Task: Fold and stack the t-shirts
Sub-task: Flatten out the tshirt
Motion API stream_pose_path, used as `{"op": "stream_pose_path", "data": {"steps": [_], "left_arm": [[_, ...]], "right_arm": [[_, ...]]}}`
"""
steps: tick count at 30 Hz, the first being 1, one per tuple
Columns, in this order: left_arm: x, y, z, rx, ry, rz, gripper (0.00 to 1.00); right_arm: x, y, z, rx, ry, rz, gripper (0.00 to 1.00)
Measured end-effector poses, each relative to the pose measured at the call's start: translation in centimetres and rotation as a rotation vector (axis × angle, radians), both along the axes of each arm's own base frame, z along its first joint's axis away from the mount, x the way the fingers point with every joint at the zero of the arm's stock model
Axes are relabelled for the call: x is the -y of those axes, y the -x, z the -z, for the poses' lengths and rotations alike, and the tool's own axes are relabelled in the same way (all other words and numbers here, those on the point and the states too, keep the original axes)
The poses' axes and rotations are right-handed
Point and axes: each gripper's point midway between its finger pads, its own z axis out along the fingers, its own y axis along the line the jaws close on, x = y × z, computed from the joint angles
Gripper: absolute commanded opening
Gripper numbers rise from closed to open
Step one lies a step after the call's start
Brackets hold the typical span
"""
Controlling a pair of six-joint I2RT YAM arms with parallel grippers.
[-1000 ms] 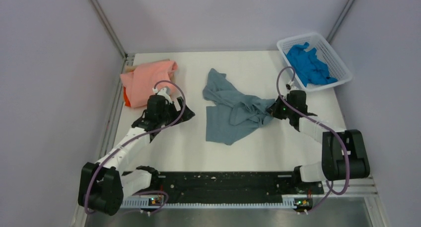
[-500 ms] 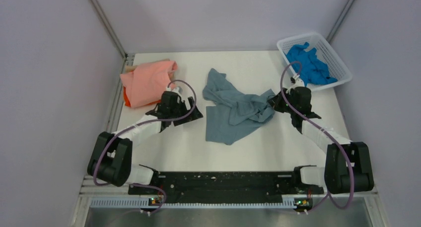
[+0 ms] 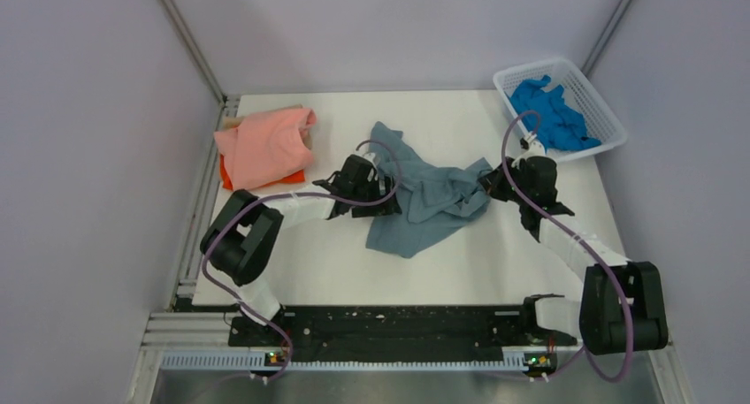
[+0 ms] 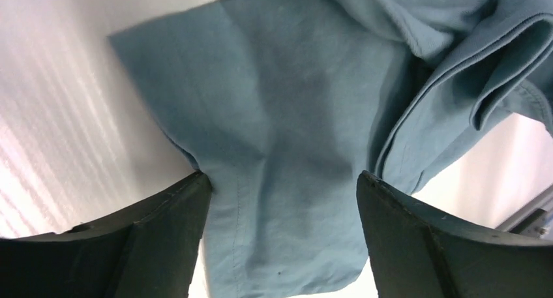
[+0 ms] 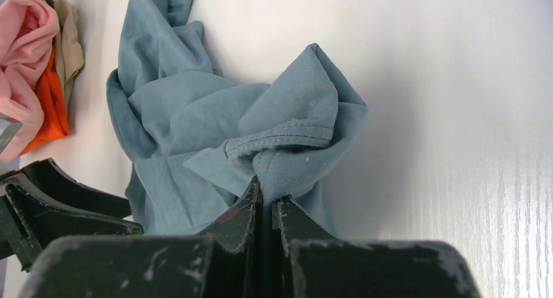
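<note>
The dusty grey-blue t-shirt [image 3: 424,205] lies crumpled in the middle of the table. My right gripper [image 3: 492,185] is shut on a bunched fold at its right side, seen pinched in the right wrist view [image 5: 269,197] with the shirt [image 5: 195,115] spread beyond. My left gripper [image 3: 389,201] is open over the shirt's left part; in the left wrist view [image 4: 283,180] the cloth [image 4: 287,115] lies between the spread fingers. The salmon-pink t-shirt [image 3: 264,144] lies at the far left on the orange one [image 3: 232,178]. The bright blue t-shirt [image 3: 550,114] is in the basket.
The white mesh basket [image 3: 610,132] stands at the far right corner. A tan cloth edge [image 5: 68,40] shows beside the pink and orange shirts. Grey walls enclose the table on three sides.
My left arm has swung right from beside the pink shirt onto the grey-blue shirt's left part. My right gripper has pulled its fold slightly up.
</note>
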Motion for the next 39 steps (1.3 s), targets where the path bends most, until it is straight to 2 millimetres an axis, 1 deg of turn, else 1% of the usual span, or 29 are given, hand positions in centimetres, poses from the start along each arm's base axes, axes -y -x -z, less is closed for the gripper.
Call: {"op": "stream_pose_path", "data": {"steps": [3, 4, 7, 8, 9, 10, 14, 17, 18, 20, 22, 23, 25, 26, 28, 29, 30, 32, 33, 34, 35, 36, 37, 39], "left_arm": [[1.2, -0.1, 0.3, 0.006, -0.022, 0.01, 0.59], [1.7, 0.1, 0.4, 0.005, -0.026, 0.015, 0.5], [2.8, 0.7, 1.0, 0.007, -0.063, 0.032, 0.3], [3.0, 0.9, 1.3, 0.006, -0.085, 0.035, 0.2], [3.2, 0.9, 1.4, 0.009, -0.1, 0.03, 0.03], [3.2, 0.8, 1.4, 0.011, -0.112, 0.021, 0.0], [2.8, 0.7, 1.5, 0.031, -0.187, -0.013, 0.0], [1.6, 0.5, 1.2, 0.052, -0.251, -0.046, 0.0], [1.1, 0.5, 0.8, 0.062, -0.27, -0.058, 0.0], [-0.1, 0.4, -1.1, 0.103, -0.298, -0.082, 0.0], [-0.9, 0.0, -4.4, 0.177, -0.288, -0.101, 0.0], [-1.2, -0.1, -6.7, 0.23, -0.271, -0.11, 0.0], [-1.8, -0.2, -12.2, 0.345, -0.214, -0.131, 0.0], [-1.9, -0.2, -15.3, 0.411, -0.174, -0.137, 0.0], [-2.4, 0.6, -22.1, 0.547, -0.071, -0.142, 0.0], [-2.8, 1.1, -25.2, 0.606, -0.024, -0.142, 0.0], [-3.3, 2.1, -29.0, 0.683, 0.042, -0.128, 0.0], [-4.3, 4.3, -35.0, 0.804, 0.152, -0.091, 0.0], [-4.8, 5.5, -37.8, 0.861, 0.205, -0.069, 0.0], [-4.9, 6.6, -40.3, 0.907, 0.251, -0.034, 0.0], [-5.6, 8.1, -42.8, 0.957, 0.304, -0.011, 0.0], [-5.9, 9.7, -45.4, 1.01, 0.357, 0.033, 0.0], [-6.1, 10.9, -47.3, 1.049, 0.398, 0.069, 0.0], [-6.6, 13.3, -50.3, 1.121, 0.464, 0.137, 0.0]], "right_arm": [[0.0, 0.1, -0.2, 0.008, 0.001, 0.0, 0.0], [0.0, 0.1, -0.2, 0.009, 0.002, 0.0, 0.0], [0.0, 0.1, -0.3, 0.012, 0.003, -0.001, 0.0], [0.0, 0.1, -0.3, 0.013, 0.004, -0.002, 0.0], [0.0, 0.1, -0.3, 0.013, 0.004, -0.002, 0.0], [0.0, 0.2, -0.4, 0.014, 0.004, -0.003, 0.0], [0.0, 0.3, -0.9, 0.027, 0.003, -0.003, 0.0], [0.1, 0.5, -1.6, 0.044, 0.003, -0.003, 0.0], [0.1, 0.6, -1.9, 0.05, 0.003, -0.003, 0.0], [0.1, 0.9, -2.6, 0.062, 0.002, -0.004, 0.0], [0.1, 1.1, -4.1, 0.084, 0.001, -0.005, 0.0], [0.1, 1.1, -5.5, 0.109, -0.002, -0.007, 0.0], [-0.1, 0.8, -9.5, 0.191, -0.01, -0.016, 0.0], [-0.3, 0.8, -12.0, 0.245, -0.017, -0.026, 0.0], [-0.7, 1.1, -18.2, 0.382, -0.033, -0.05, 0.0], [-0.9, 1.7, -21.7, 0.462, -0.04, -0.066, 0.0], [-1.0, 2.4, -24.8, 0.534, -0.045, -0.08, 0.0], [-1.4, 4.7, -31.2, 0.681, -0.055, -0.116, 0.0], [-1.5, 6.0, -33.9, 0.744, -0.057, -0.132, 0.0], [-1.7, 7.6, -37.1, 0.818, -0.059, -0.155, 0.0], [-1.9, 9.0, -39.5, 0.879, -0.06, -0.173, 0.0], [-2.1, 10.8, -42.2, 0.947, -0.06, -0.195, 0.0], [-2.1, 12.3, -44.0, 0.998, -0.058, -0.211, 0.0], [-2.3, 15.4, -47.0, 1.091, -0.052, -0.238, 0.0]]}}
